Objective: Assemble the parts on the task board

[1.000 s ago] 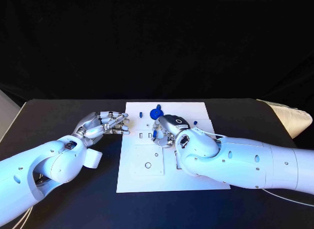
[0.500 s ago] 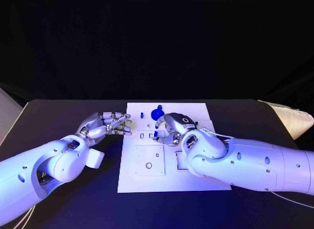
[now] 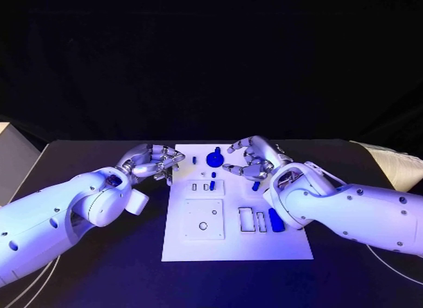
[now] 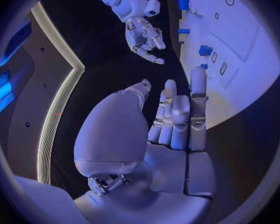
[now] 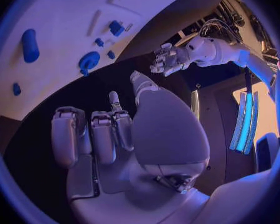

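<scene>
Task board (image 3: 211,247) lies white in the lower middle of the head view, on the black table (image 3: 91,269). On it we see a round blue part (image 3: 214,156) near its top edge, a small blue part (image 3: 212,185) standing by the slots left of centre, a short blue part (image 3: 255,186) right of that, and a long blue part (image 3: 275,219) lying at the right, beside our right arm. Our left hand (image 3: 153,160) sits at the board's upper left corner, just off its edge, fingers curled in with nothing between them that we can make out. Our right hand (image 3: 253,157) is over the board's upper right, beside the round part, fingers bent and apart, holding nothing.

From the left wrist camera, the board (image 4: 252,69) fills the upper right of the circle, with several blue parts (image 4: 205,50) along its near edge. Our left hand (image 4: 177,119) rises in the middle, its fingers partly bent and close together, grasping nothing. Our right hand (image 4: 143,37) shows at the top, fingers loosely bent and empty.

From the right wrist camera, the board (image 5: 71,15) takes the upper left, carrying the long part (image 5: 30,45), the round part (image 5: 88,62) and smaller blue pieces (image 5: 115,28). Our right hand (image 5: 109,134) is in the middle, fingers bent forward and empty. Our left hand (image 5: 168,59) shows at the upper right, fingers curled.
</scene>
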